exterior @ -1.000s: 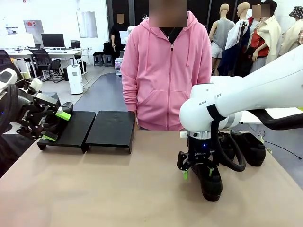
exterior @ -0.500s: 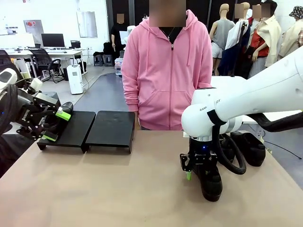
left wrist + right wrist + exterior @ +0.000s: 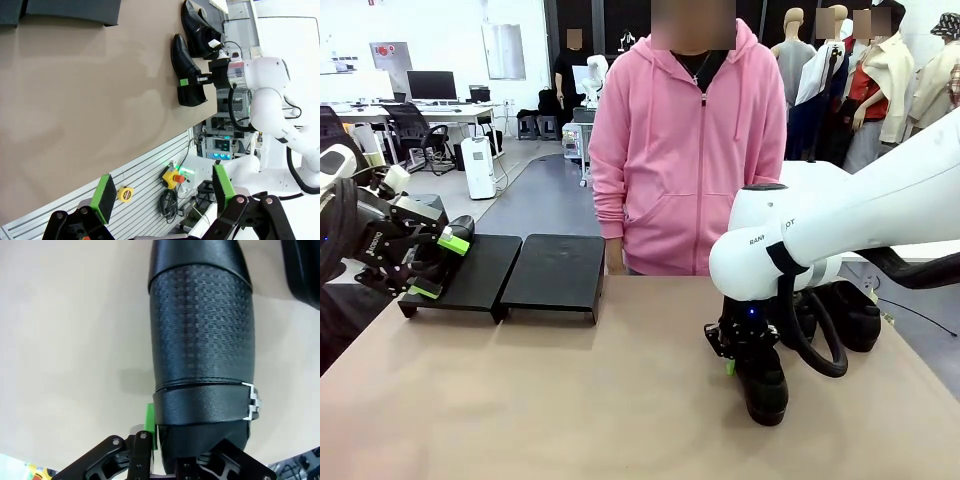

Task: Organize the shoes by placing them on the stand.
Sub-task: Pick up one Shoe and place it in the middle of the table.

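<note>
- Right gripper (image 3: 740,368), narrowed, pinches the heel end of a black loafer (image 3: 202,330) on the tabletop (image 3: 570,400), right side.
- Left gripper (image 3: 438,266) gapes wide beside the stand (image 3: 555,265), far left.

At least three black shoes (image 3: 765,390), two stand platforms (image 3: 555,270), two robot hands (image 3: 432,266) and one person (image 3: 690,150).

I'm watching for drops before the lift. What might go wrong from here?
The right gripper pinches only the heel-end wall of the black textured leather shoe; its long toe end may sag or slip out when lifted. The open left gripper hangs at the flat black stand, possibly blocking its left platform.
</note>
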`<state>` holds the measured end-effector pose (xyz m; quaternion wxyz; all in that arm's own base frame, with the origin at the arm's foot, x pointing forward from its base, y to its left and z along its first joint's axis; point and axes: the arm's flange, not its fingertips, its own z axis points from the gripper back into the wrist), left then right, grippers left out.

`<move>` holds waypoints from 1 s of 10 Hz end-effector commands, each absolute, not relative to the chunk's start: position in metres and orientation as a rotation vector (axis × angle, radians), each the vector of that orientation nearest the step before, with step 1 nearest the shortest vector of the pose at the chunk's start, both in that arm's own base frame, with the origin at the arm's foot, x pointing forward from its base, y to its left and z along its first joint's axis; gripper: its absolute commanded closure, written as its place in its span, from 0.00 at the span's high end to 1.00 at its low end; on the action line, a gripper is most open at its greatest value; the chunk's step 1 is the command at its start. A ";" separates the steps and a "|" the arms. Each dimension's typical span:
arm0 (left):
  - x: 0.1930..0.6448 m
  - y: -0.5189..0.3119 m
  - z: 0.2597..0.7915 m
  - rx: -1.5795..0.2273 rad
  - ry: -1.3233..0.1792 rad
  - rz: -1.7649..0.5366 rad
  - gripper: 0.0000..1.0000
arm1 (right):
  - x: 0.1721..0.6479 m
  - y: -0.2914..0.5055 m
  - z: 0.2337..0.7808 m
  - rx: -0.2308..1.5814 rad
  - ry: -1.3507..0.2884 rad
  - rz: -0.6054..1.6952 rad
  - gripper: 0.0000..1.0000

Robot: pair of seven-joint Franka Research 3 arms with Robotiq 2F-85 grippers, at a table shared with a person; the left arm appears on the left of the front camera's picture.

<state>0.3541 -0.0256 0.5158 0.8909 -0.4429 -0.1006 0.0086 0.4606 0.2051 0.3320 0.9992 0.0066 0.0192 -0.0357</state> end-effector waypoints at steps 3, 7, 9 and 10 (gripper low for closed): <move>0.352 -0.023 0.518 -0.911 -0.198 0.021 1.00 | 0.433 0.194 0.375 -0.060 -0.035 -0.140 0.00; 0.352 -0.023 0.518 -0.911 -0.198 0.021 1.00 | 0.351 0.192 0.460 0.080 0.000 -0.087 0.00; 0.352 -0.023 0.518 -0.911 -0.198 0.021 1.00 | 0.330 0.182 0.452 0.129 0.011 -0.167 0.00; 0.352 -0.023 0.518 -0.911 -0.198 0.021 1.00 | 0.352 0.198 0.463 0.078 0.012 -0.097 0.00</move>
